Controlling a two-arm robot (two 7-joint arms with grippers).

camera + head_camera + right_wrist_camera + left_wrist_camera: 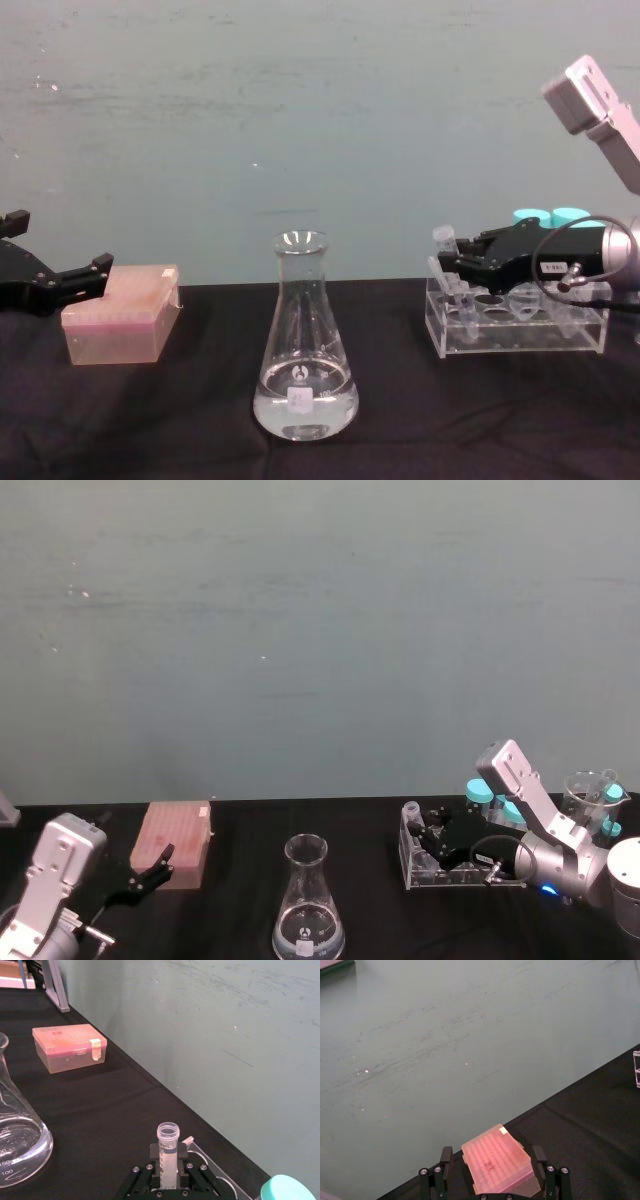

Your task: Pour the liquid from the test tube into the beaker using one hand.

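While the right arm reaches in from the robot's right, its silver-grey forearm slants down from a raised wrist housing. The right gripper (452,262) lies nearly level over the near-left end of the clear acrylic tube rack (520,338). Its two black fingers (184,1156) are clamped on the test tube (167,1152) just below the flared rim. The tube stands roughly upright with its open mouth above the fingers. Its lower end shows below the gripper, still in the rack. A black cable loops beside the wrist. Teal-capped tubes (550,215) stand behind it in the rack.

The conical flask (305,360) stands upright on the black table (150,430), well apart from the rack toward the robot's left. A shallow pool of clear liquid (305,405) lies in its wide base, with a small white label low on its front.

At the robot's left, the left gripper (158,865) hangs low over the table, angled toward the pink pipette-tip box (178,840). Its fingers are spread apart with nothing between them, close to the box's near side.
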